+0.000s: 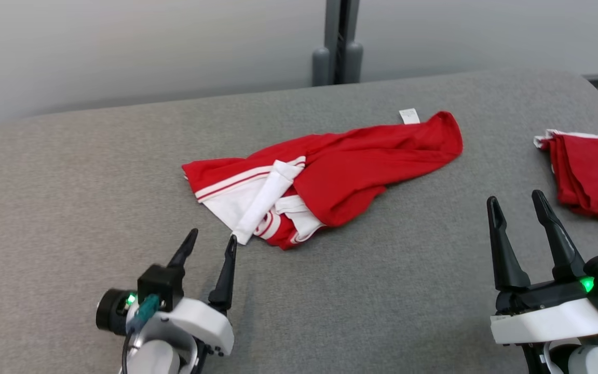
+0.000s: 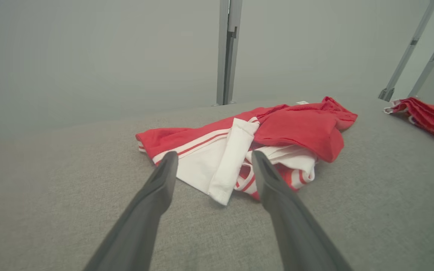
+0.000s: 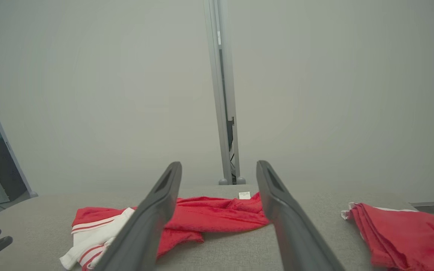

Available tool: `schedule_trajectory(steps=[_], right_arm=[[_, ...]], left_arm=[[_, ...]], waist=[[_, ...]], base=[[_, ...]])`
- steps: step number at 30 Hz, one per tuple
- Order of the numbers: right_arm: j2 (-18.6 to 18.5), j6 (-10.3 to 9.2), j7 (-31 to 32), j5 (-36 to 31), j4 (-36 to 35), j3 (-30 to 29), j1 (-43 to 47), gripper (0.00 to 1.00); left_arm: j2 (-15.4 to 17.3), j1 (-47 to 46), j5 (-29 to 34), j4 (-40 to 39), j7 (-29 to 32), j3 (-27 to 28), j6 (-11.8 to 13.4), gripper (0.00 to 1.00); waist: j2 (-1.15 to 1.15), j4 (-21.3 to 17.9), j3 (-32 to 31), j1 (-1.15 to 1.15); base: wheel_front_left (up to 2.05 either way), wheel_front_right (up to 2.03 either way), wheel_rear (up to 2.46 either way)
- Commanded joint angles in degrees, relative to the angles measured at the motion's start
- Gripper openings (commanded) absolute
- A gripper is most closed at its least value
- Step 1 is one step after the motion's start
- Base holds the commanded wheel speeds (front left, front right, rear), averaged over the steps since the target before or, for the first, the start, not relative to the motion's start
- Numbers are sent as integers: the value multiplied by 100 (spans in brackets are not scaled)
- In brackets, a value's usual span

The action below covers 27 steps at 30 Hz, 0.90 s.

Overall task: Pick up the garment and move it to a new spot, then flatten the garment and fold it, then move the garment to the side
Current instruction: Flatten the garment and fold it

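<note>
A crumpled red garment (image 1: 361,161) with white panels and stripes lies mid-table, a white label at its far edge. My left gripper (image 1: 211,241) stands open just short of its white near corner, fingers pointing at it. In the left wrist view the garment (image 2: 300,126) spreads beyond the open left gripper (image 2: 211,158), whose fingers frame the white fold. My right gripper (image 1: 517,200) is open at the lower right, apart from the cloth. From the right wrist the garment (image 3: 209,214) lies low behind the open right gripper (image 3: 219,165).
A second red cloth (image 1: 589,171) lies folded at the table's right edge; it is the folded cloth (image 3: 398,229) in the right wrist view too. The grey fabric table (image 1: 70,208) has a rounded far edge. A grey post (image 1: 338,41) stands behind, against a pale wall.
</note>
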Motion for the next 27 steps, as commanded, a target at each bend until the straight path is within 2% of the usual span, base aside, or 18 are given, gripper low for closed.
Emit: schedule_trajectory(steps=[1,9,18,22,23,24,27], right_arm=[[-11,-2,-16,-48,-14,-18,-87,100],[-2,-2,-77,-77,20,-95,-127,100],[0,-2,-76,-85,71,-76,-203,100],[0,-2,-97,-100,75,-75,-217,100],[0,-2,-100,-96,77,-76,-226,100],[0,-2,-105,-94,80,-75,-233,100],[0,-2,-117,-94,98,-101,-242,100]], left_arm=[[77,-328,74,278,86,-35,-65,100],[208,-1012,112,1208,578,-178,-284,100],[235,-1562,151,1975,885,-275,-269,100],[214,-1705,138,2239,955,-358,-360,100],[207,-1735,94,2288,968,-354,-380,47],[204,-1764,60,2338,963,-342,-392,0],[204,-1824,7,2413,881,-300,-359,0]], waist=[[0,-258,256,0],[0,-503,429,0],[0,-615,571,0],[0,-640,618,0],[0,-643,625,0],[0,-645,629,0],[0,-629,620,0]], base=[[0,0,0],[0,0,0],[0,0,0],[0,0,0],[0,0,0],[0,0,0],[0,0,0]])
